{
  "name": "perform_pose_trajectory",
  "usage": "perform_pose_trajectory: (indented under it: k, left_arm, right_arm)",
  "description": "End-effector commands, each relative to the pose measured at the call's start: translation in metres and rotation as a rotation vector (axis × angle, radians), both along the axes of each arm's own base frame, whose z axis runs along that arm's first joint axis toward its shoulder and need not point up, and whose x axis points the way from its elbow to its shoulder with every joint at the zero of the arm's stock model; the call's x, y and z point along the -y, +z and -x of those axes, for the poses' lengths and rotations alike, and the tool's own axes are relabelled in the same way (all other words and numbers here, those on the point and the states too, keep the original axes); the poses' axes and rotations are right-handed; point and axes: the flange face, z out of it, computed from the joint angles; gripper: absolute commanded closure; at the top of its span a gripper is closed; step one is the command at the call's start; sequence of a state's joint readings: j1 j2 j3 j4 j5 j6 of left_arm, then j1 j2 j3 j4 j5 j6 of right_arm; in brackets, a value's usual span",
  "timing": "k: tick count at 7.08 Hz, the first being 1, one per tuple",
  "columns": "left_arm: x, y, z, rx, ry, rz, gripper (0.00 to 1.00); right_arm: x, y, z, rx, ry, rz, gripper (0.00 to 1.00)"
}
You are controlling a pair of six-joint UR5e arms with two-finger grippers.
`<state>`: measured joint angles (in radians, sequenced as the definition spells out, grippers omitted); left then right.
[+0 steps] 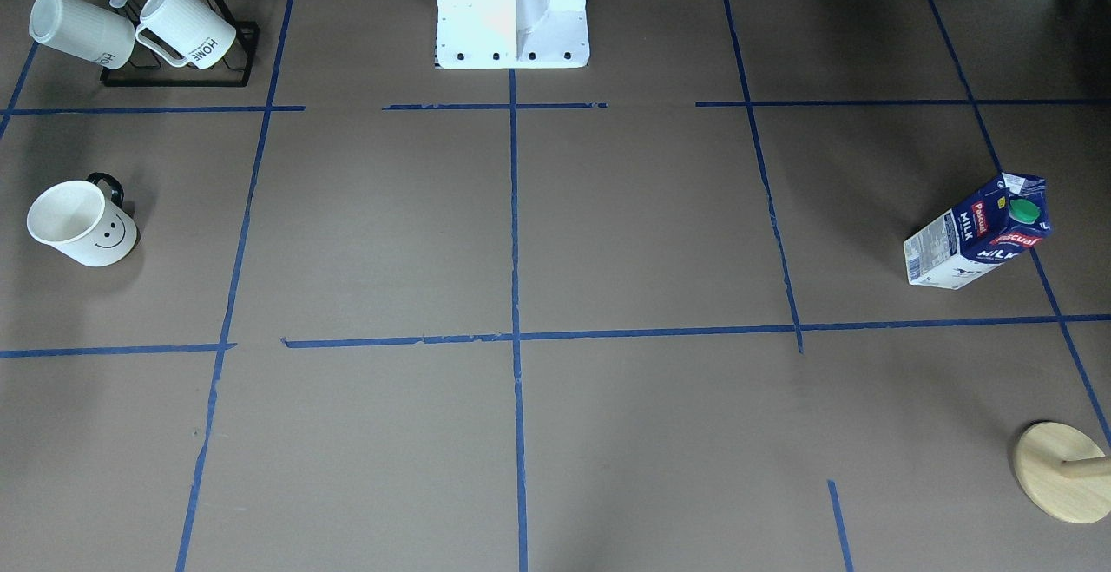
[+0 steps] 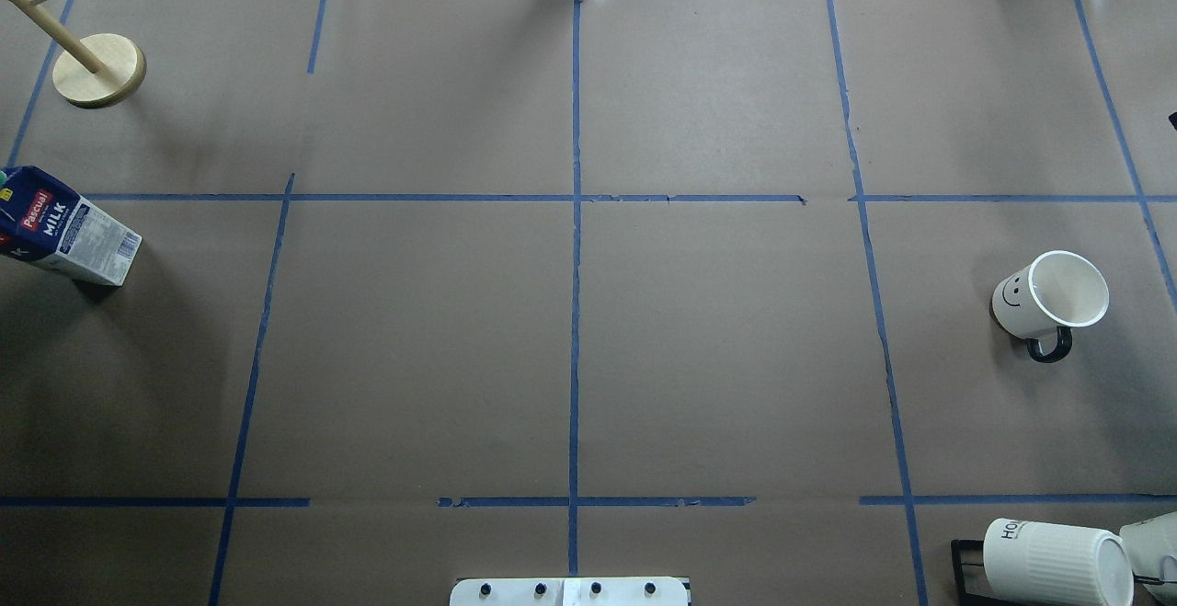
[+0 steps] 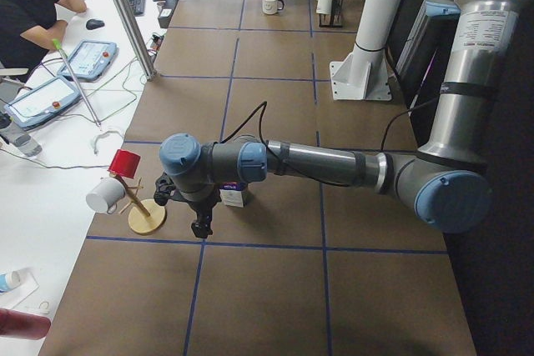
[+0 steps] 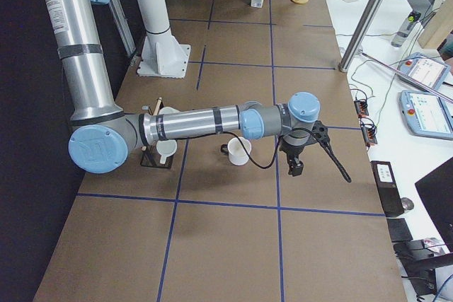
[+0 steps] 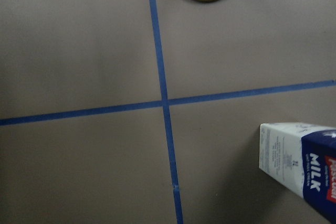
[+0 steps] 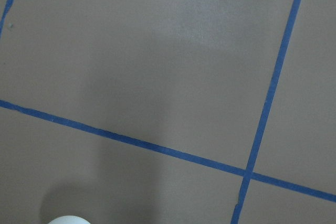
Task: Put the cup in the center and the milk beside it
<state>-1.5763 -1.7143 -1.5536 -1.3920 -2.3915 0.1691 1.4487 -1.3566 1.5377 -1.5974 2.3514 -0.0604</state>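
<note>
The cup (image 1: 82, 225) is a white mug with a smiley face, upright near the table's right end. It also shows in the overhead view (image 2: 1048, 291) and the exterior right view (image 4: 239, 151). The milk (image 1: 976, 233) carton stands upright near the left end, seen in the overhead view (image 2: 64, 234) and the left wrist view (image 5: 302, 166). My left gripper (image 3: 200, 227) hangs beside the milk (image 3: 235, 195), apart from it. My right gripper (image 4: 294, 169) hangs beside the cup, apart from it. I cannot tell whether either is open or shut.
A black rack (image 1: 174, 77) with two ribbed "HOME" mugs (image 2: 1048, 560) stands near the robot's base (image 1: 512, 16) side at the right end. A wooden mug tree (image 2: 98, 68) stands at the far left corner, with cups on it (image 3: 125, 164). An operator (image 3: 25, 6) sits across the table.
</note>
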Motion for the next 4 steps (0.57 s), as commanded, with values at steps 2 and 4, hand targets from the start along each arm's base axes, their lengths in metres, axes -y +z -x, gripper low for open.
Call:
perform_pose_trajectory:
  k: [2, 4]
  left_arm:
    - [0.009, -0.015, 0.000, 0.006, -0.004, -0.016, 0.00]
    - [0.002, -0.025, 0.000, 0.009, -0.030, -0.011, 0.00]
  right_arm:
    - [-0.004, 0.002, -0.003, -0.003, -0.008, 0.039, 0.00]
    - [-0.012, 0.010, -0.003, -0.004, -0.007, 0.047, 0.00]
